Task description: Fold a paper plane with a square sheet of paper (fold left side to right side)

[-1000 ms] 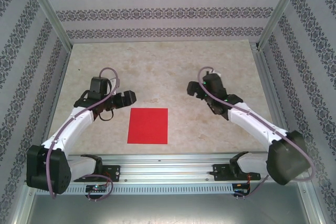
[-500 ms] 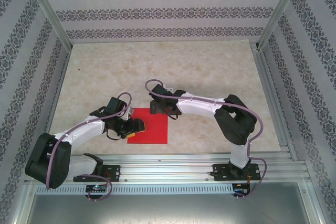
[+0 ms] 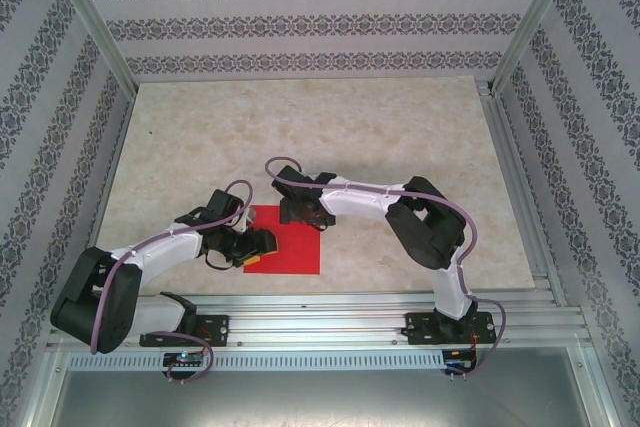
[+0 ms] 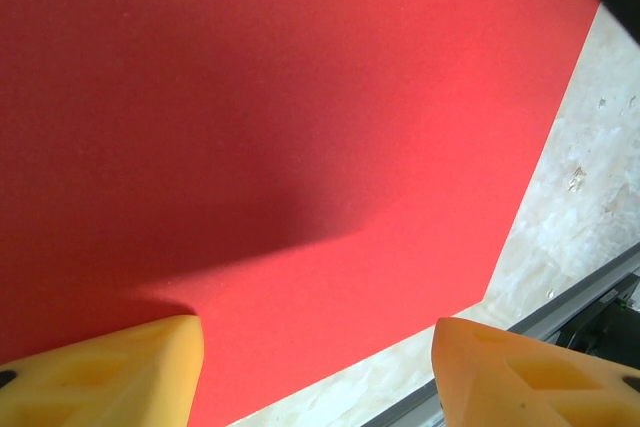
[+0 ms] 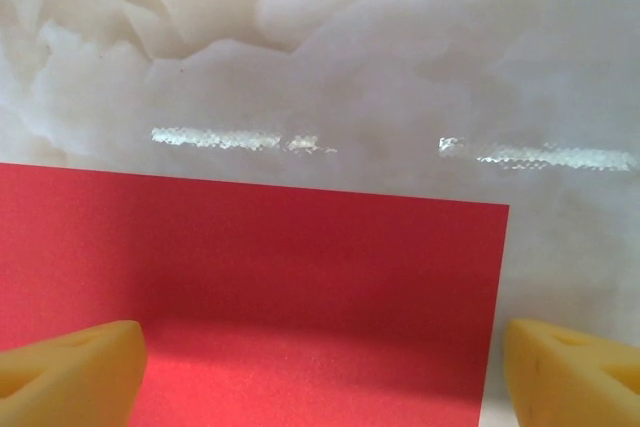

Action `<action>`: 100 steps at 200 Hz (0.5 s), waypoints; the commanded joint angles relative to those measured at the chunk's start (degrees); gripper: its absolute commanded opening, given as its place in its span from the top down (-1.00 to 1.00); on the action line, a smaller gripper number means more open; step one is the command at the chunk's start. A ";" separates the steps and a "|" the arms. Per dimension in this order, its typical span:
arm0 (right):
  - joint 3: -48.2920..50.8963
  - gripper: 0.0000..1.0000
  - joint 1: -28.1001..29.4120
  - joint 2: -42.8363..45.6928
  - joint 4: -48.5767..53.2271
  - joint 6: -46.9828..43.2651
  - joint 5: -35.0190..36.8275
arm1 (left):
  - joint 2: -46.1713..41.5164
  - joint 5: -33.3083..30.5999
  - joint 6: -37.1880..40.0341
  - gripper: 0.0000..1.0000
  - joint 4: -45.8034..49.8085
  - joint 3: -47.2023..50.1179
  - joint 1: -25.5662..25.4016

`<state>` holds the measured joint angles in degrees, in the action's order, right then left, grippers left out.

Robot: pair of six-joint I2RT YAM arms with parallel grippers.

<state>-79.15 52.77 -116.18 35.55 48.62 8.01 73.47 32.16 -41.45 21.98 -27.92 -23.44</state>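
The square sheet of paper [image 3: 295,247] lies flat and bright red on the marble table, near the front rail. My left gripper [image 3: 258,245] hovers low over the sheet's left near part. In the left wrist view the sheet [image 4: 300,147] lies beneath the left gripper [image 4: 315,377], which is open with nothing between its yellow fingertips [image 4: 110,372]. My right gripper [image 3: 298,215] reaches across to the sheet's far edge. In the right wrist view the right gripper [image 5: 320,377] stands open above the paper [image 5: 300,277], and a corner of the sheet is near one fingertip [image 5: 575,372].
The marble tabletop [image 3: 300,127] stretches behind the sheet. An aluminium rail [image 3: 330,307] with both arm bases runs along the near edge, close to the paper; it also appears in the left wrist view [image 4: 590,297]. Patterned walls enclose the table on three sides.
Both arms have come in from the sides onto the sheet. The left gripper has dropped over its left part and narrowed; the right arm has swung left to the far edge.
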 commanded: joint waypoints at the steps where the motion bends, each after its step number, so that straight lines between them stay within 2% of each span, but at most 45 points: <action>1: -0.65 -0.76 2.50 -2.74 -2.51 3.22 -9.80 | 0.79 -1.47 -0.32 -0.27 -2.29 1.38 -1.07; 100: -0.58 -0.58 4.62 -0.88 -6.99 3.08 -16.09 | 1.60 -2.71 0.22 -0.23 -2.56 1.43 -1.08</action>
<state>-79.40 53.65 -116.16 34.52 49.65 5.04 73.97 32.08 -41.45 20.56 -27.68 -23.77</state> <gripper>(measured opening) 0.805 0.617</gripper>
